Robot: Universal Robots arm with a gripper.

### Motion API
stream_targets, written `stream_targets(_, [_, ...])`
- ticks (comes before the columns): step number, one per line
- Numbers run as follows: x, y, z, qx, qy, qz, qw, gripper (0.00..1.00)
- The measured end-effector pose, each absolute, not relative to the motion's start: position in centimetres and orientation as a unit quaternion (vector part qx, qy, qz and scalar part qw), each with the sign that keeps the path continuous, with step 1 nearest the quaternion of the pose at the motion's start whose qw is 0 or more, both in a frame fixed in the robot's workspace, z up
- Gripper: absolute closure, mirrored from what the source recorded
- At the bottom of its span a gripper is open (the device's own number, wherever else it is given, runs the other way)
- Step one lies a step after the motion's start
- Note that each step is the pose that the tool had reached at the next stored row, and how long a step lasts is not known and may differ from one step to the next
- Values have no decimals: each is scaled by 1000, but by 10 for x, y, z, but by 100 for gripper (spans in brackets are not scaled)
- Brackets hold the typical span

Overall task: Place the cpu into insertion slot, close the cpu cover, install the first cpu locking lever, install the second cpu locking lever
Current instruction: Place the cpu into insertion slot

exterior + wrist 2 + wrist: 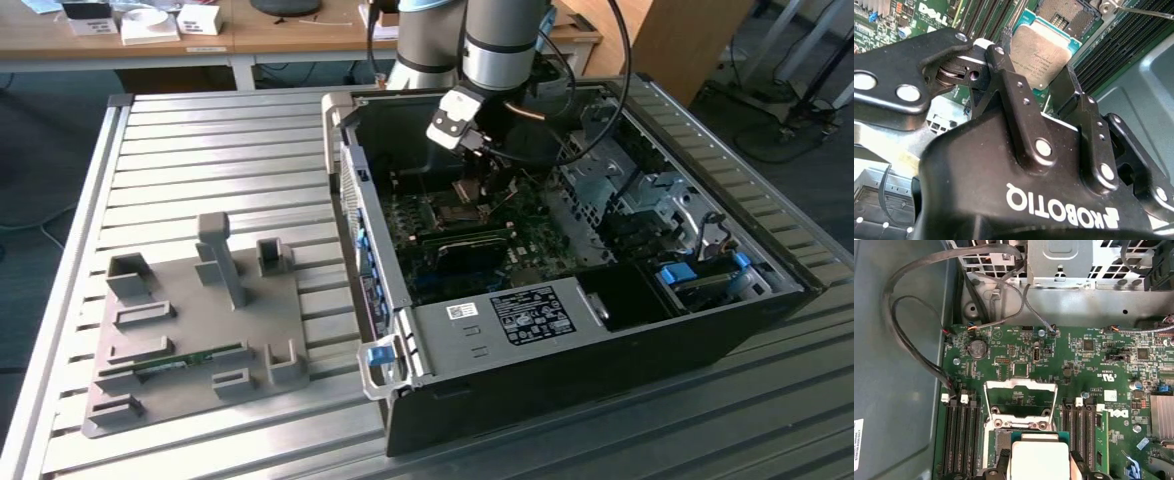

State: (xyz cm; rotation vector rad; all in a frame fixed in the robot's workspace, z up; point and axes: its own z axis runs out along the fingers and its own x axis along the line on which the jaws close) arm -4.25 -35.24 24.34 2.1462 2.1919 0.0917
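Slatted metal table [200, 150] carries an open computer case [561, 350] lying on its side, with a grey tray [187, 330] of moulded holders on the exterior view's left. Wooden desks stand behind. The arm [501, 40] reaches down into the case, its gripper [483, 182] low over the green motherboard [454, 245].

In the second wrist view the gripper [1036, 70] is clamped on the cpu [1046, 50], one black finger on each of two opposite edges, silver top facing the camera. The chip sits tilted just in front of the socket [1066, 15], whose pin field shows past its far edge. A thin metal lever [1144, 11] runs beside the socket.

In the first wrist view the cpu [1039, 457] hangs over the socket [1003, 445], covering much of it; I cannot tell whether the two touch. The cover [1020, 384] stands swung up and open just beyond the socket, board showing through its square opening. Black memory slots [961, 440] flank the socket on both sides.
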Motion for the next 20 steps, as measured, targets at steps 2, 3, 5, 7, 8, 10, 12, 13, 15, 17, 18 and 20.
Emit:
stream_targets(2, [-43,-352,243,699,713,30,36,46])
stream_targets(3, [-42,-352,243,703,710,30,36,46])
stream_targets(5, [-43,-352,243,711,701,29,37,46])
stream_targets(7, [-43,-352,243,712,701,29,37,46])
stream_targets(8, [-43,-352,243,712,701,29,37,46])
stream_targets(10, [-43,-352,243,712,701,29,37,46])
stream_targets(12, [-43,-351,243,712,701,31,35,46])
stream_targets(13, [-44,-351,243,712,701,33,33,46])
stream_targets(15, [-45,-351,243,712,701,35,31,46])
stream_targets(17, [-46,-351,242,712,701,36,30,46])
stream_targets(18, [-46,-351,242,712,701,36,30,46])
stream_targets(20, [-47,-351,241,712,701,37,29,46])
